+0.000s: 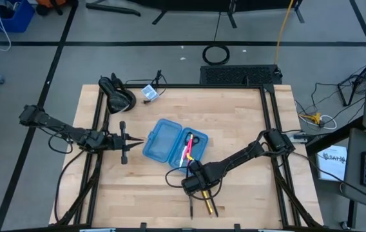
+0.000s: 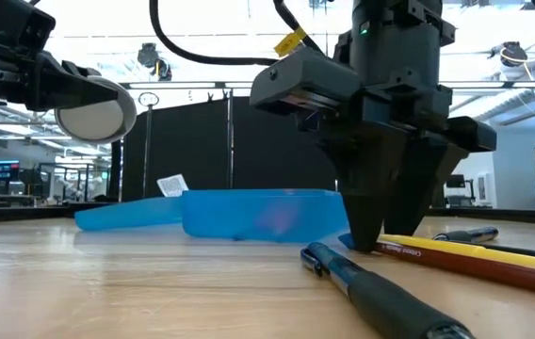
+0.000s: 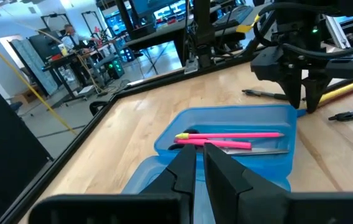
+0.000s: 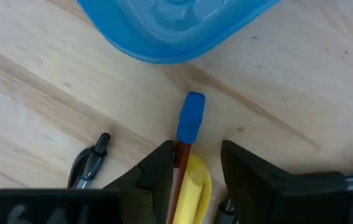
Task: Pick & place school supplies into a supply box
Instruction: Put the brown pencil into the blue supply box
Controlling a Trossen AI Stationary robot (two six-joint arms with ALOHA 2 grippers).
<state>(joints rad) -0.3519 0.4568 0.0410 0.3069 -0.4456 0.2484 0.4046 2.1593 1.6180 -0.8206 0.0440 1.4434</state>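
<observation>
The translucent blue supply box [image 1: 159,140] lies open mid-table. Its right half [image 3: 238,115] holds pink pens [image 3: 226,135] and the scissors [image 1: 196,139]. In front of the box, a red-brown pencil with a blue cap [image 4: 191,118] lies on the wood beside a black pen [image 2: 380,297]. My right gripper [image 4: 195,165] points down over the pencil's capped end, open, one finger on each side of it. My left gripper [image 3: 200,167] hovers shut just left of the box and holds nothing. My right gripper comes at the red-brown pencil from above and straddles it just behind the blue cap [image 4: 189,134]. One finger [image 4: 161,168] stands right against the pencil's side, and the other [image 4: 245,168] is still apart from it. Whether any finger touches the pencil I cannot tell. The pencil lies flat on the table.
Another black pen [image 2: 465,235] lies near the pencil, and a pen tip [image 4: 89,158] shows beside my right fingers. A black object [image 1: 117,95] and a small white item [image 1: 149,92] sit at the far left. Black rails [image 1: 270,129] frame the table.
</observation>
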